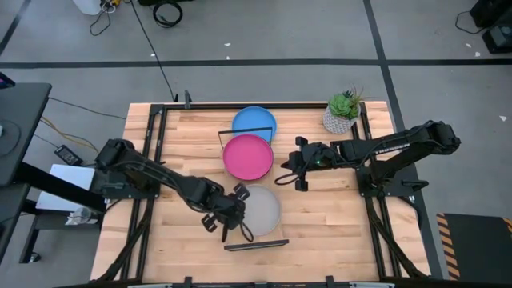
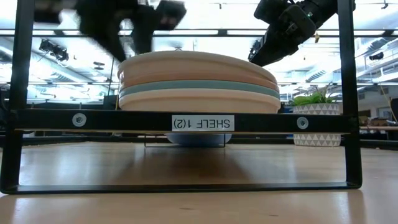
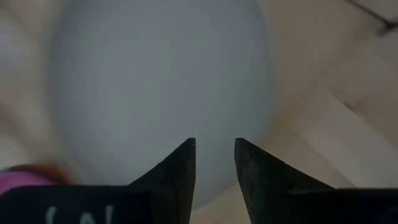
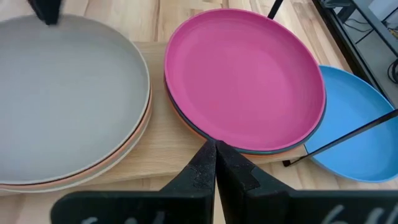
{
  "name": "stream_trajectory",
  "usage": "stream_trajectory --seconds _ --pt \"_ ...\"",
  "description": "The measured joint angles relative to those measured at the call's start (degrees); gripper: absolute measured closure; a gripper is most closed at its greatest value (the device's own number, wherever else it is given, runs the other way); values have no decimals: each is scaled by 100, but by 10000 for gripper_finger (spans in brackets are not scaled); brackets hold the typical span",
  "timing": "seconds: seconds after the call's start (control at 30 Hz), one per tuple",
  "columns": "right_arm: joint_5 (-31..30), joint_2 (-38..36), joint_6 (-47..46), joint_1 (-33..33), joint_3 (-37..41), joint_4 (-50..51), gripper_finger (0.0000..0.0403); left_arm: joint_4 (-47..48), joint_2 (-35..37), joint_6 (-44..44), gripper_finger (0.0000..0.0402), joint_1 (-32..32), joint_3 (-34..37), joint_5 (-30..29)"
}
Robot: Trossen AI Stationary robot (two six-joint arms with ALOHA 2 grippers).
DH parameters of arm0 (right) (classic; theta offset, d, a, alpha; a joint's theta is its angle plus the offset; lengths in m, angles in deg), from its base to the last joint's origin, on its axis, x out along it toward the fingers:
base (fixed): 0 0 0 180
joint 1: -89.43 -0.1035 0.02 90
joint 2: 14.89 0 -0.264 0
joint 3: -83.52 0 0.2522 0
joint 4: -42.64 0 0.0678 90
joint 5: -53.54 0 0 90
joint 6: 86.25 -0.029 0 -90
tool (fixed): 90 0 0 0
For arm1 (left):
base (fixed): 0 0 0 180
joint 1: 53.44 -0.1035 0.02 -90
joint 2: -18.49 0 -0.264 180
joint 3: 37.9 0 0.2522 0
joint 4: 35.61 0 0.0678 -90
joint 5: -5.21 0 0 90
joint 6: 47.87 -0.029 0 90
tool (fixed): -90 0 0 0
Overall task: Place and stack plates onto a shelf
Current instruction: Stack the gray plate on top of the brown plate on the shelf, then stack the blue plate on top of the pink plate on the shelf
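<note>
The pale-wood shelf (image 1: 282, 192) runs from the table's near side to its far side, with a black wire frame (image 2: 199, 122) at the near end. A stack topped by a grey plate (image 1: 266, 210) sits on the near part of the shelf. A stack topped by a pink plate (image 1: 247, 157) sits farther back. The blue plate (image 1: 254, 122) lies on the table at the shelf's far end, partly under the far wire frame (image 4: 348, 134). My left gripper (image 3: 214, 144) hovers open over the grey plate (image 3: 155, 87). My right gripper (image 4: 216, 148) is shut, raised beside the pink plate (image 4: 242, 74).
A white plant pot (image 1: 342, 116) stands at the table's far right corner, behind my right arm. Bare wooden tabletop (image 1: 336, 232) lies to the right and left of the shelf. In the low view the near stack (image 2: 199, 81) fills only the middle of the shelf's width between the frame posts.
</note>
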Motion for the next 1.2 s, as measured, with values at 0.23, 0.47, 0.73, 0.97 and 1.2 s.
stream_trajectory --seconds 0.23,0.47,0.73,0.97,1.2 --pt "14 0 30 -28 0 33 385 -105 125 -445 285 273 60 -838" --pt "-313 -4 725 176 445 -223 385 97 612 388 285 225 140 -584" --pt "-96 -2 1081 949 1588 -1783 385 -1109 1735 685 285 45 1783 -718" --pt "694 17 839 1194 1688 -2524 385 -3074 2554 204 285 -661 2980 -1547" --pt "259 152 1185 1353 1691 -2670 385 -3708 2463 106 285 -1456 3766 -1574"
